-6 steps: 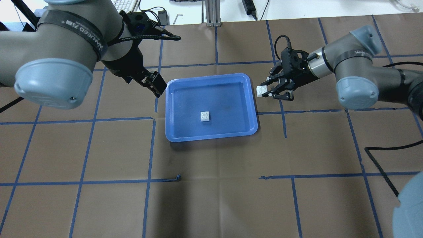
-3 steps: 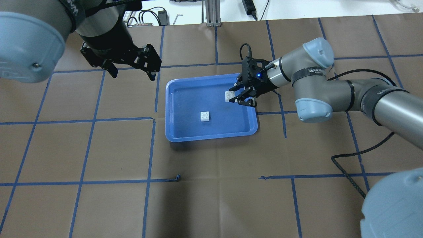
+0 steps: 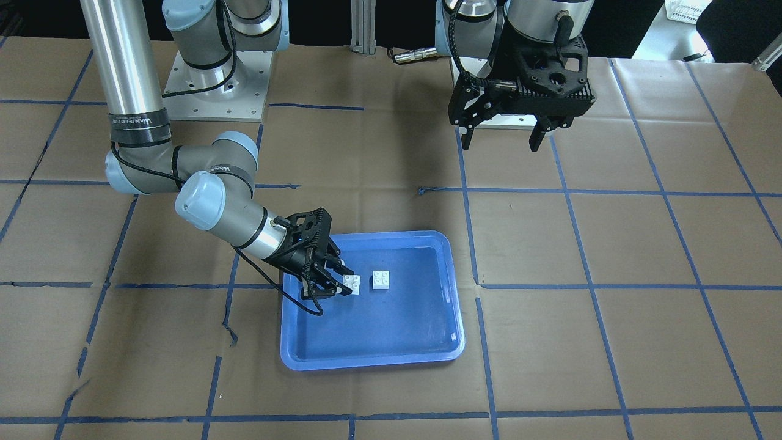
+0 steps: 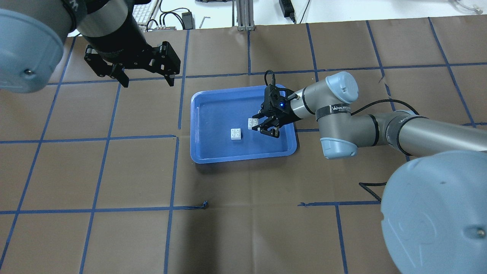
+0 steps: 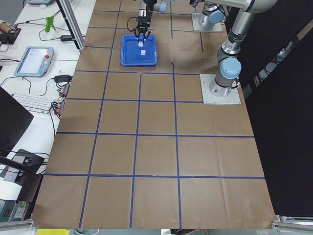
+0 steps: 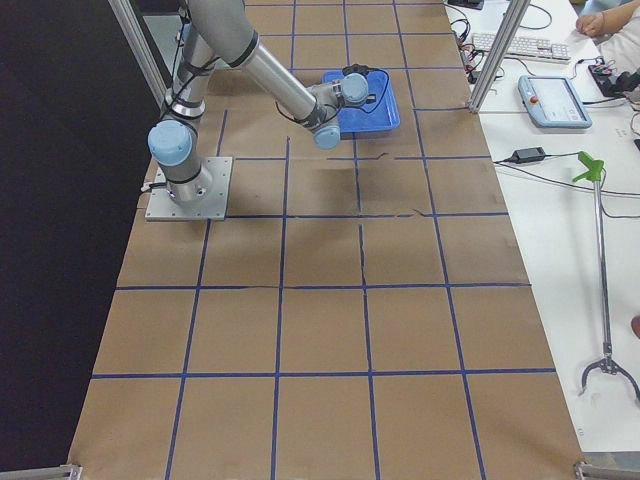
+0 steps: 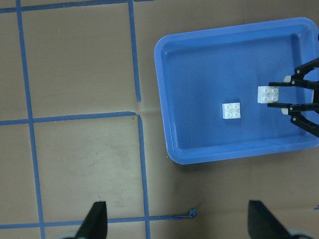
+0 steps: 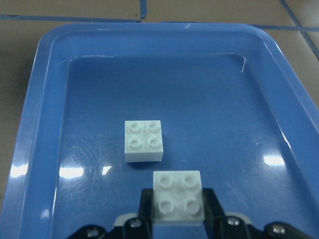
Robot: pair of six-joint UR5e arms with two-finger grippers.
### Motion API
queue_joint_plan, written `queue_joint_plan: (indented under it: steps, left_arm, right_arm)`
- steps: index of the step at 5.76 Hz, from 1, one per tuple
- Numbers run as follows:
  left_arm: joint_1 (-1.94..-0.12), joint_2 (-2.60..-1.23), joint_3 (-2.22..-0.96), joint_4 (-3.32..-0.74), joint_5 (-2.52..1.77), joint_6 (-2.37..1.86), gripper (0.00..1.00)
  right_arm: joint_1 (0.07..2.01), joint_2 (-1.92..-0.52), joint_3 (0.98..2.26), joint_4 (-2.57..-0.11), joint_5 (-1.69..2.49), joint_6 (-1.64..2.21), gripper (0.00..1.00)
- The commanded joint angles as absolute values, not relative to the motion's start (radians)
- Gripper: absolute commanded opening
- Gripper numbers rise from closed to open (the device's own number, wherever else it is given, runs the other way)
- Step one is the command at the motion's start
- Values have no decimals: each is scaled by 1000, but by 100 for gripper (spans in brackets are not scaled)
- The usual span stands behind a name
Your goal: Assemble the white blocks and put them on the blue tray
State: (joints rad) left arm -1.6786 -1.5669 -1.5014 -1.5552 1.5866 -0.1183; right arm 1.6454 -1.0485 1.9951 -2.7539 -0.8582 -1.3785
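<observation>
Closest to me, my right gripper (image 8: pixel 178 211) is closed on the held block (image 8: pixel 177 195). Its fingers press two opposite side walls, so the four studs face up and the hollow underside stays free to seat on another brick. I carry it low inside the tray (image 8: pixel 44 104), and I cannot tell whether it clears the floor or brushes it. Just beyond it sits the loose block (image 8: pixel 143 140), flat on the tray floor with its studs up, near the held block but not touching it. It is offset a little to one side rather than straight ahead. The two are squared much the same way, which I judge will spare me any twist of the wrist before mating them. Both blocks are already within the raised rim, so what is left is the joining. I would need to lift the held block, centre it over the other's studs and press straight down. The glossy floor worries me, since nothing braces the loose block and an off-centre push could skate it away. Past the tray's far rim the brown table (image 4: pixel 243 236) runs on under blue tape lines (image 4: pixel 179 110). Farthest off, my left gripper (image 4: pixel 146 80) hangs high above the table beyond the tray's corner. Its fingers are spread wide with nothing between them, and it is well clear of the right arm's work.
</observation>
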Motion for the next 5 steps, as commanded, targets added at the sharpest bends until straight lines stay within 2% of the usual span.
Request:
queue_joint_plan:
  steps: [1,5]
  left_arm:
    - [-1671,-1560,-1505,-1555,1588,-147,99]
    - [-1669,-1560,-1506,-1555,1588,-147,99]
  right_arm:
    - [1667,-1022,2003,-2775,-859,-1376,25]
    - [1684,-1014,2002,-2776,-856,-1374,25]
